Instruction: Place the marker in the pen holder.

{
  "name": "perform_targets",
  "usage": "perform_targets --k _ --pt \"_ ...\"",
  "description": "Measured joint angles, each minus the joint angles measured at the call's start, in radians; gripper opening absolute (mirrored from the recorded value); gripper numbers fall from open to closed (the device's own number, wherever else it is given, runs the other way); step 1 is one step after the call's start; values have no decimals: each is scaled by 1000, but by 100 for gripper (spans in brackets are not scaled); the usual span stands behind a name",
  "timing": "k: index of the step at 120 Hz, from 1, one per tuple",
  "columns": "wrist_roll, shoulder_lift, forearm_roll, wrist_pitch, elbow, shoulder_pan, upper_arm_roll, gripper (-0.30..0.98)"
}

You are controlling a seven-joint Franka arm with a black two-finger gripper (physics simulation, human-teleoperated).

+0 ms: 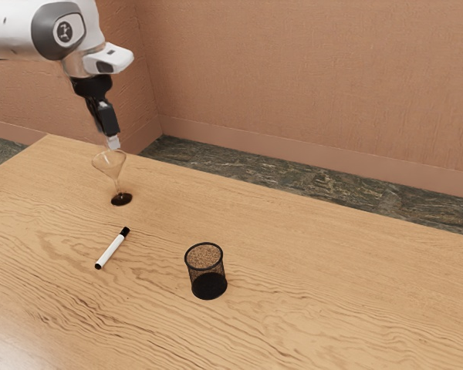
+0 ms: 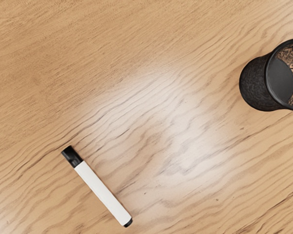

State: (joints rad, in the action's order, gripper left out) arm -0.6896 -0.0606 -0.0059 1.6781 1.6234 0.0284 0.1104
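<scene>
Marker (image 1: 112,249) lying flat on the wood-grained bench (image 1: 324,301), white barrel, black at both ends; the longer black cap (image 1: 125,231) points roughly toward the stemmed glass (image 1: 109,163), the short black end away from it. Pen holder (image 1: 205,270): black mesh cup with a dark base, upright on the bench, open at the top, well apart from the marker. The marker is outside it. Glass stands upright, clear bowl on a thin stem, dark round foot. Arm (image 1: 42,29), white and grey, enters at the exterior view's upper left; its black gripper (image 1: 113,143) is raised over the far part of the bench, pointing down. In the exterior view its tip lines up just above the glass's rim, though from this angle the true spacing is uncertain. State of the fingers: cannot tell whether apart or together. Wrist view shows marker and pen holder separated by bare wood with a pale sheen, the holder partly cut off by the border. Background: reddish-brown textured wall (image 1: 309,77), dark veined floor (image 1: 309,183).
</scene>
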Motion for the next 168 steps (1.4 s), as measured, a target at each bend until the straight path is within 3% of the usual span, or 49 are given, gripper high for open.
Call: perform_targets --k 16,32,47,72,128,136,149,168 --pt "-37 -1 -1 1 0 -66 -1 69" --pt "-67 13 6 3 8 -58 1 69" --pt "-57 33 12 45 143 -67 71 69" --pt "-30 -41 11 121 166 60 96 69" --pt "221 -113 11 316 247 31 126 68" --pt "285 -131 11 333 246 27 134 63" --pt "386 -176 -1 355 241 31 140 42" --pt "505 -264 -29 396 219 40 140 30"
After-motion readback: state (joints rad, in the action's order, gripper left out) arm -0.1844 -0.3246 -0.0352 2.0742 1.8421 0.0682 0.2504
